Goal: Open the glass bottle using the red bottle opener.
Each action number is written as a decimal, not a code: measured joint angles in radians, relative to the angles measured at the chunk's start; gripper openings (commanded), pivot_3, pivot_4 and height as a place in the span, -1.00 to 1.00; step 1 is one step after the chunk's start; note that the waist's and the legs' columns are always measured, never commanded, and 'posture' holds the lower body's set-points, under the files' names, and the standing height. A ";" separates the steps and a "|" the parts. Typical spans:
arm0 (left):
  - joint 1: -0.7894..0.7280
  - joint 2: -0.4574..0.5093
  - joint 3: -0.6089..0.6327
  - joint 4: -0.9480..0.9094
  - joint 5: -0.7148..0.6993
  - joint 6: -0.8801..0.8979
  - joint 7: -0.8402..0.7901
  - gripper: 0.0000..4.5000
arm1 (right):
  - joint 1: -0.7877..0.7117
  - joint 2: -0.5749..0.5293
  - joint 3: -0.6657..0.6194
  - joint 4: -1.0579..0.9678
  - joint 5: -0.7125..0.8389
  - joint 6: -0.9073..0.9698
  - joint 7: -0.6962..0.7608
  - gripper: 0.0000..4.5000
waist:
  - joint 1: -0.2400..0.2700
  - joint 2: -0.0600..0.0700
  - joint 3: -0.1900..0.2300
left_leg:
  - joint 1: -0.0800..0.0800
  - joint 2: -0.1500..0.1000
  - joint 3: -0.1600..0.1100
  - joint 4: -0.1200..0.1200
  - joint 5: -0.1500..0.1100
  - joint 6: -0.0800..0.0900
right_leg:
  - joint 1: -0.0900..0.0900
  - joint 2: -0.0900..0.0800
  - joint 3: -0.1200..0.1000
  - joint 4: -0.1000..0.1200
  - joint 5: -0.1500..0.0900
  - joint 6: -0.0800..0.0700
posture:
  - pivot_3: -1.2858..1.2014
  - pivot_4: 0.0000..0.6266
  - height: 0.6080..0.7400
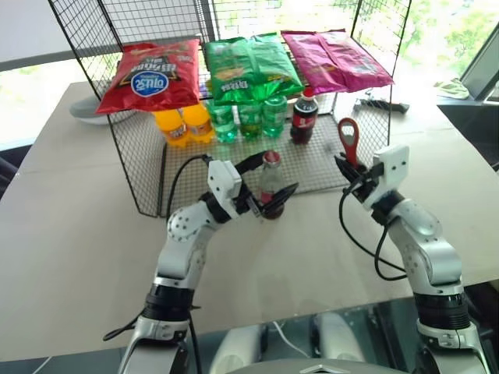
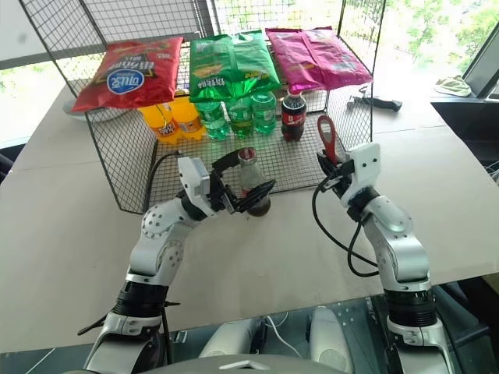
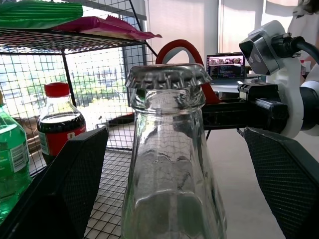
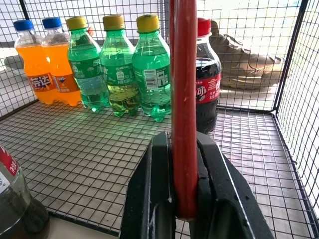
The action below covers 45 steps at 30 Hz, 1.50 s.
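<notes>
Glass bottle point(image 1: 270, 187) stands capped at the wire rack's point(image 1: 148, 191) front edge, between our left gripper's point(image 1: 269, 181) wide-spread fingers, none visibly touching. Our right gripper point(image 1: 348, 172), well apart, is clamped on the red bottle opener point(image 1: 348, 140), ring end up.

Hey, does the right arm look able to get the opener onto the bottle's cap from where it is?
Probably yes. The right gripper holds the red opener upright beside the bottle; the cap stands bare above the open left gripper, with nothing between.
</notes>
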 measured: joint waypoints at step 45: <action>0.011 0.017 0.005 0.007 -0.004 -0.013 0.043 -0.14 | -0.178 -0.020 0.336 0.506 -0.744 -0.949 -0.248 -1.00 | -0.002 -0.002 -0.003 | 0.017 0.001 0.005 -0.002 0.001 -0.002 | 0.009 0.003 0.006 0.004 0.000 0.000 | 0.03 -0.52 1.00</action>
